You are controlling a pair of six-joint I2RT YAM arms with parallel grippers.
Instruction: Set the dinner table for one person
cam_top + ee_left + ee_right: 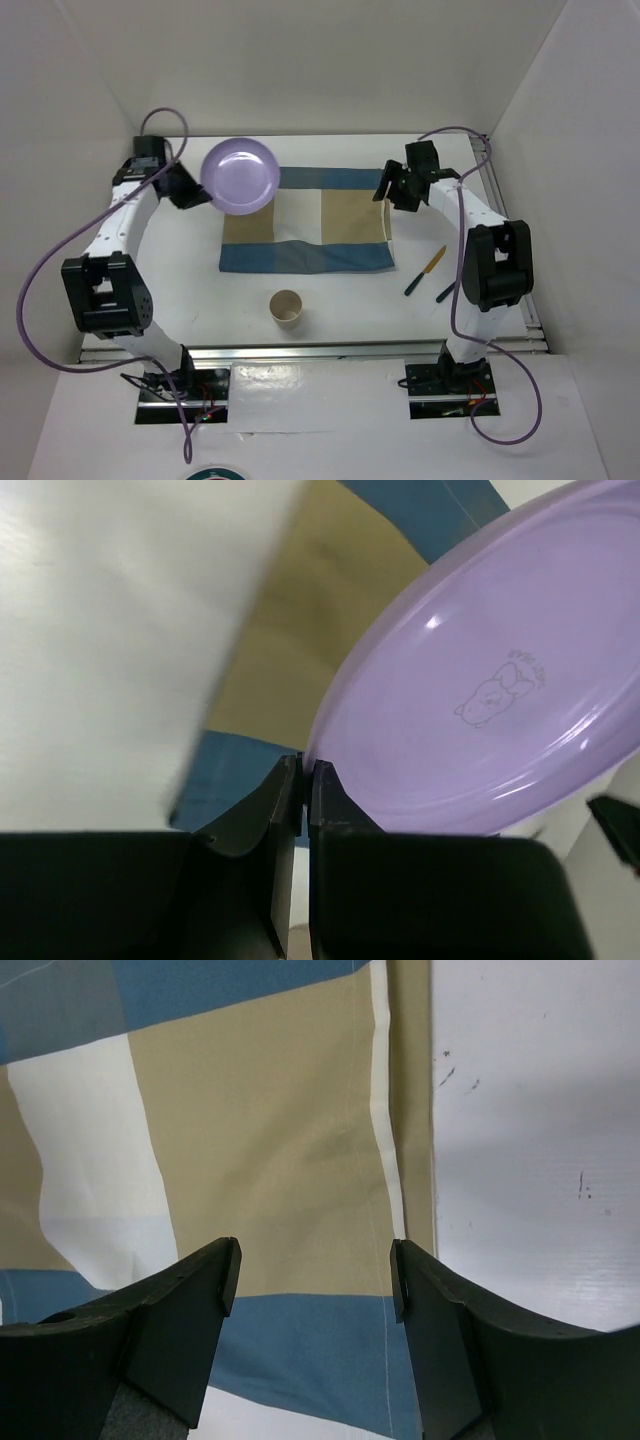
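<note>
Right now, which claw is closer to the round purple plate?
Left. The left claw is pinching the round purple plastic plate by its rim. The right claw hangs open over the right edge of the blue-and-tan striped cloth mat, apart from the plate.

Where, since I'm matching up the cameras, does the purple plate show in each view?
Top external: purple plate upper left, overlapping the striped mat's far-left corner.
Left wrist: plate fills the right side, its rim pinched between the left fingers.
Right wrist: not in it.
Shared landmark: the striped mat, visible in all three views.
</note>
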